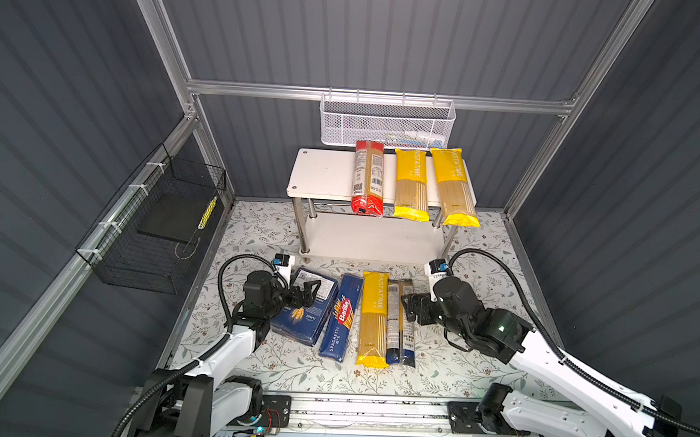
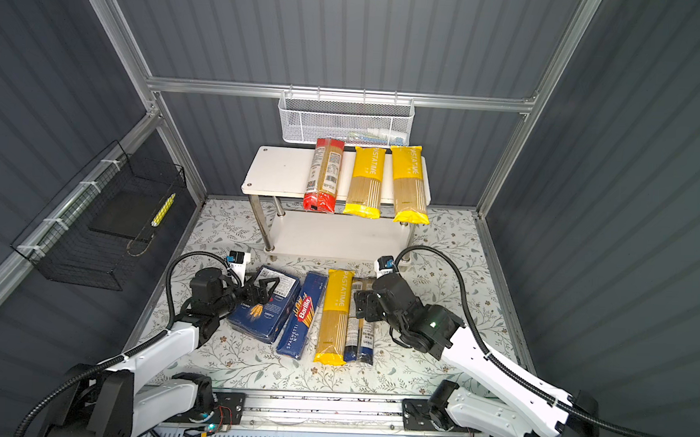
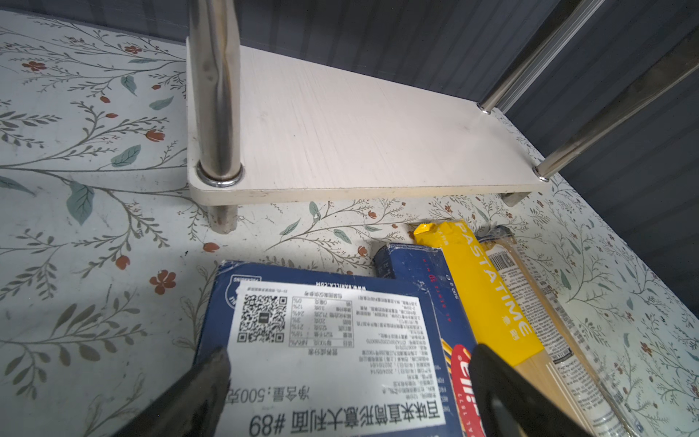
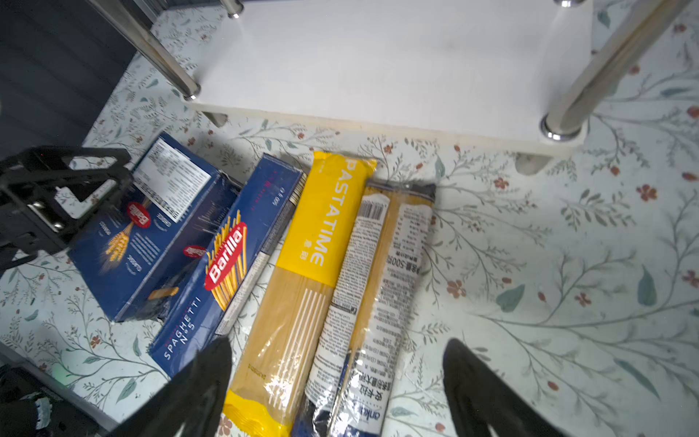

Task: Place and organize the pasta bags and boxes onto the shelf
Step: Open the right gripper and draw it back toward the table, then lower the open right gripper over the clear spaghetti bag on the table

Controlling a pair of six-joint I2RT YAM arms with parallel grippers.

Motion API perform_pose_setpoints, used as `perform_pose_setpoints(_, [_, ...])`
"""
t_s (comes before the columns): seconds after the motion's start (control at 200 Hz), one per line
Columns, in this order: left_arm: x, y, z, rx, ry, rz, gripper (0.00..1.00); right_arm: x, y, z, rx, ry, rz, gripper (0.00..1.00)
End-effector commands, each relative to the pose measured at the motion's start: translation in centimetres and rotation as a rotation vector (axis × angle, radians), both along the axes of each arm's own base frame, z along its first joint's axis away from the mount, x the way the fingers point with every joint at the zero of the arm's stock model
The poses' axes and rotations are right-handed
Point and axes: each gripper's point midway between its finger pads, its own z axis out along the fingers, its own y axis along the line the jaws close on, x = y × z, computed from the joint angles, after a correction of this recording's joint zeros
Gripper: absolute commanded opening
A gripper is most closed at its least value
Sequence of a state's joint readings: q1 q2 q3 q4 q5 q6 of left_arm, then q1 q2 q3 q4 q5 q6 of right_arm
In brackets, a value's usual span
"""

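The shelf (image 1: 322,172) stands at the back of the floral mat (image 1: 477,360), and its top board carries 3 bags side by side on its right part: the red-ended bag (image 1: 368,179), then 2 yellow PASTATIME bags (image 1: 412,186) (image 1: 454,188), their near ends overhanging the front edge. The lower board (image 1: 372,237) sits low between the chrome legs (image 1: 304,229). Just in front of it, 4 packs lie in a row on the mat. From the left these are the wide Barilla box (image 1: 305,312), the slim SPAGHETTI box (image 1: 340,319) close beside it, a third yellow PASTATIME bag (image 1: 373,321) and the dark blue-black bag (image 1: 401,335), the last 2 touching along their length. The left gripper (image 1: 312,294) hangs over the far end of the wide box with its jaws apart; in the left wrist view both fingers (image 3: 212,378) show above the white label, gripping nothing. The right gripper (image 1: 407,308) is over the dark bag from the right, and in the right wrist view its fingers (image 4: 472,378) are spread wide, with the yellow and dark bags between them and nothing clamped. A white mesh basket (image 1: 387,126) hangs on the rail right behind the top board, close over the far ends of the 3 bags. A black wire basket (image 1: 160,224) is fixed to the left wall, well apart from the packs.
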State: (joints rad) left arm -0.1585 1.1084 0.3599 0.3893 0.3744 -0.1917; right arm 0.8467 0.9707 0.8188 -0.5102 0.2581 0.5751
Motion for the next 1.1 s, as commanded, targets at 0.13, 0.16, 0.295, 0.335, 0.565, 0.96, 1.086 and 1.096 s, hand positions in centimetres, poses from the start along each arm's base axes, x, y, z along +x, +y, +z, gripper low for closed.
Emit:
perform_pose_setpoints(0.13, [0.5,-0.4,0.7,-0.001,-0.015,-0.016,0.99,-1.9,-2.8,-3.7,0.043,0.111,-0.149,0.89])
perform_pose_setpoints(0.16, [0.5,-0.5,0.7,-0.002,-0.014,-0.018,0.99,-2.2,-3.2,-4.1,0.041,0.123,-0.162,0.9])
perform_pose_setpoints(0.295, [0.4,-0.4,0.8,-0.003,-0.022,-0.015,0.99,-3.1,-3.6,-6.1,0.029,0.179,-0.172,0.89])
perform_pose_setpoints(0.335, [0.3,-0.5,0.8,-0.005,-0.023,-0.02,0.99,-3.2,-3.6,-6.6,0.019,0.191,-0.169,0.89])
perform_pose_setpoints(0.565, [0.4,-0.5,0.8,-0.005,-0.017,-0.022,0.99,-3.0,-2.7,-8.7,0.001,0.217,-0.146,0.92])
perform_pose_setpoints(0.96, [0.2,-1.7,0.7,0.004,-0.019,-0.073,0.99,-1.9,0.3,-11.5,-0.06,0.301,-0.074,0.97])
perform_pose_setpoints(1.086, [0.0,-1.7,0.8,0.009,-0.024,-0.073,0.99,-1.9,0.5,-12.4,-0.075,0.328,-0.073,0.98])
perform_pose_setpoints(1.096, [0.0,-1.7,0.7,0.009,-0.024,-0.072,0.99,-1.9,0.5,-12.5,-0.077,0.33,-0.072,0.98])
